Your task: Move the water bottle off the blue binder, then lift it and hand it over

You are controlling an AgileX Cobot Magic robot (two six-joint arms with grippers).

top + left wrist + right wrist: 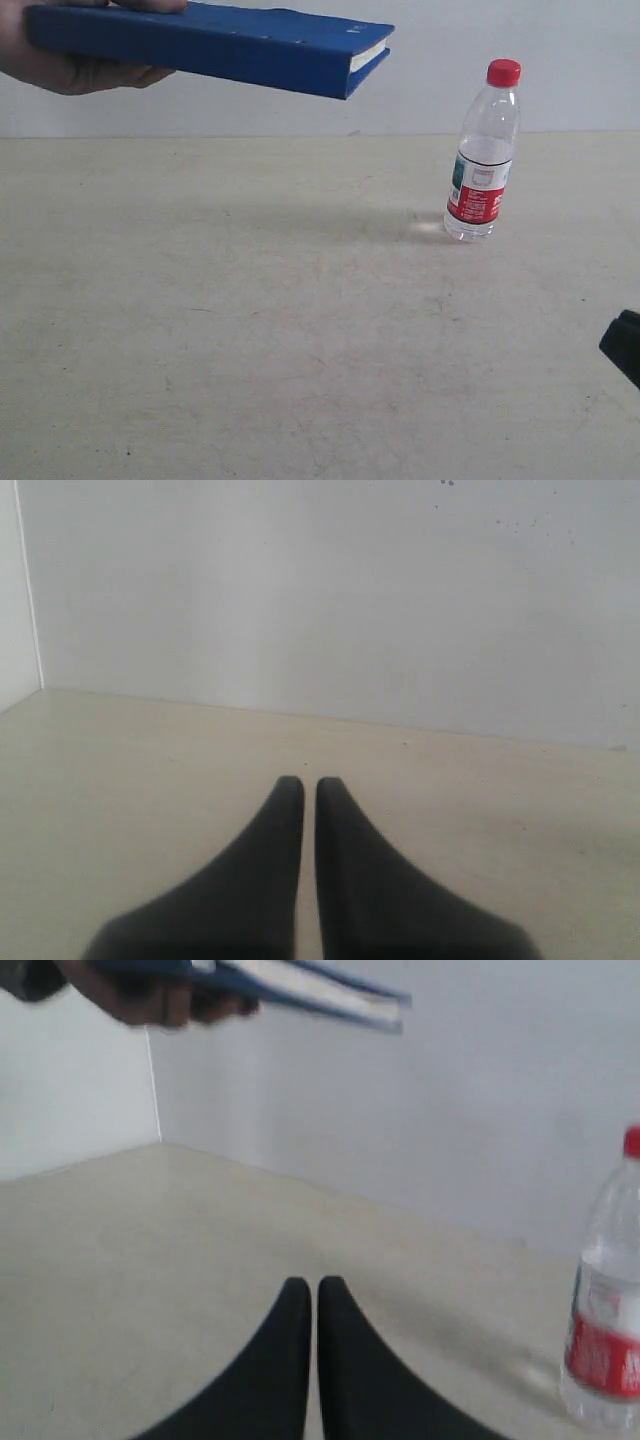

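Note:
The water bottle [483, 150] stands upright on the table at the right, red cap on top; it also shows at the edge of the right wrist view [608, 1300]. A human hand [70, 62] holds the blue binder [215, 42] in the air at the upper left, well apart from the bottle; the binder [300, 988] appears blurred in the right wrist view. My right gripper [311, 1290] is shut and empty, well above the table, with only a dark corner [624, 345] showing at the exterior view's right edge. My left gripper [309, 785] is shut and empty over bare table.
The beige table [250, 330] runs back to a white wall [520, 40]. A wall corner [28, 590] shows in the left wrist view.

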